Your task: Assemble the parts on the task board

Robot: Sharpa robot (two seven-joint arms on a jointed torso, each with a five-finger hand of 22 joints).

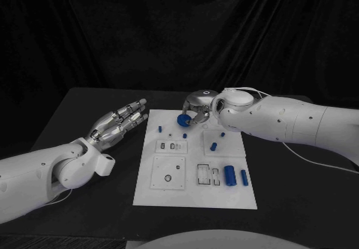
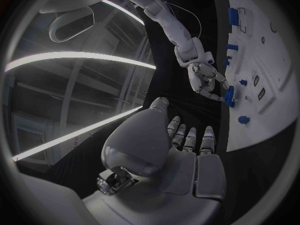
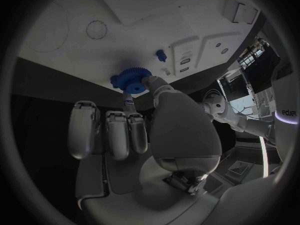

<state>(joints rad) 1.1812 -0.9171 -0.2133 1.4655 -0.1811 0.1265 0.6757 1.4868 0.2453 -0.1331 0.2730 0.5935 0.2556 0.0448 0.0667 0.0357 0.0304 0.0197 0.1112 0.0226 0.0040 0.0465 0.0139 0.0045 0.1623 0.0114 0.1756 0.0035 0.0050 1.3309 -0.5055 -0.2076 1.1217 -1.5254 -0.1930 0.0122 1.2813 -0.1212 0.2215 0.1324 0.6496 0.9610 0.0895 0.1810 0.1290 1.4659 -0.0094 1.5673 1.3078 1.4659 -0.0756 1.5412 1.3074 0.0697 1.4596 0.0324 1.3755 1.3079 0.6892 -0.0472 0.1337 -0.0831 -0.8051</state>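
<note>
- Right hand (image 1: 197,110) pinches a small blue toothed gear with a short hub (image 1: 182,120), thumb against fingertip, other fingers straight; gear sits at the far edge of the white plastic task board (image 1: 196,197), toward its far-left corner, low over the surface – contact with the board cannot be told
- Left hand (image 1: 120,122) empty, fingers extended and slightly apart, hovering over the black worktop (image 1: 90,104) just beside the board's far-left edge
- Risk: grip is a light fingertip pinch; a tilt on lowering could let the gear twist out or roll off the far edge
- Risk: teeth or hub could jam if not square to its seat; seat location is hidden under the hand
- Gear axis: in the right wrist view hub (image 3: 135,88) faces the hand, toothed face toward the board; axis looks tilted, not plumb
- Blue pegs (image 1: 213,147) stand nearby and could be knocked
</note>
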